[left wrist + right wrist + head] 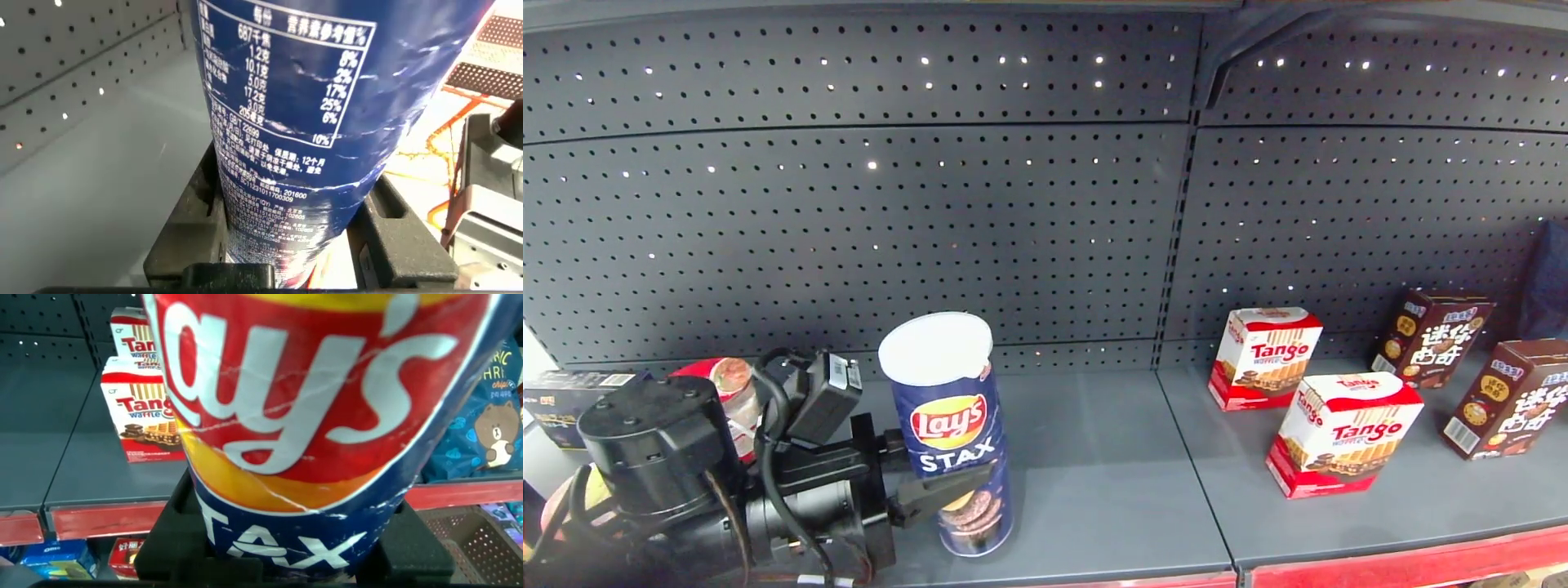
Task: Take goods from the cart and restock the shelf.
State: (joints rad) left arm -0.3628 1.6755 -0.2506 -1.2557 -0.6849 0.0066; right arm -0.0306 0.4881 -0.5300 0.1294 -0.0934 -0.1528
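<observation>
A blue chip can (952, 429) with a white lid stands upright at the front left of the grey shelf board (1094, 457). My left gripper (939, 467) is shut on its lower half from the left. In the left wrist view the can's printed side (286, 122) sits between the two black fingers (188, 237). My right gripper (286, 547) is shut on a second chip can (310, 416), red and yellow above blue, held close to the camera in front of the shelf.
Two red-and-white wafer boxes (1339, 445) and two brown boxes (1507, 396) stand on the right shelf board. A red can (727, 384) and a dark box (564, 396) sit behind my left arm. The perforated back panel (931, 229) closes the rear.
</observation>
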